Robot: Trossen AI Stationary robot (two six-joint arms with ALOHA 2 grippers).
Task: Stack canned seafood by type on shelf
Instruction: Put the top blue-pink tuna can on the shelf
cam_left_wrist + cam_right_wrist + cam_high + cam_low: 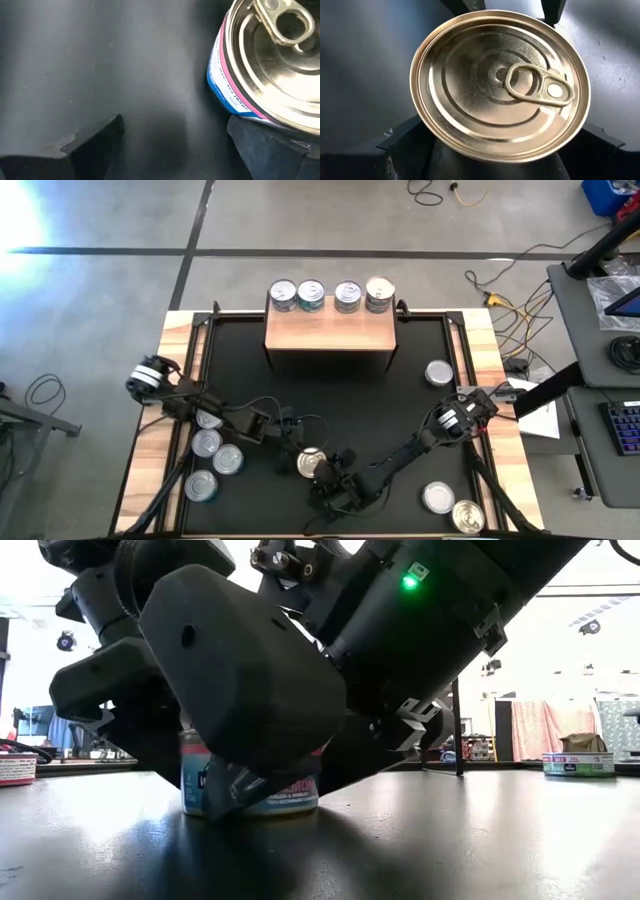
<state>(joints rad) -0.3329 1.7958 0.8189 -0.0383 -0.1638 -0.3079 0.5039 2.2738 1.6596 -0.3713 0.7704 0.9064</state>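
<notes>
High view caption: both arms crowd one gold-topped tin (312, 461) near the front middle of the black mat (420, 395).

Up close that tin is a short round can with a shiny ringed lid, a pull tab and a blue-and-pink side label. The right gripper (485, 142) sits over it with its dark fingers spread wide on either side; can't tell if they touch it. The left gripper (175, 140) is just beside the same tin, fingers also wide apart, one finger (270, 150) tucked under the rim. Three silver-topped tins (331, 295) and a gold-topped one line the back edge of the light wood shelf (328, 333). Loose tins lie on the mat's left (212, 460) and right (438, 498).
</notes>
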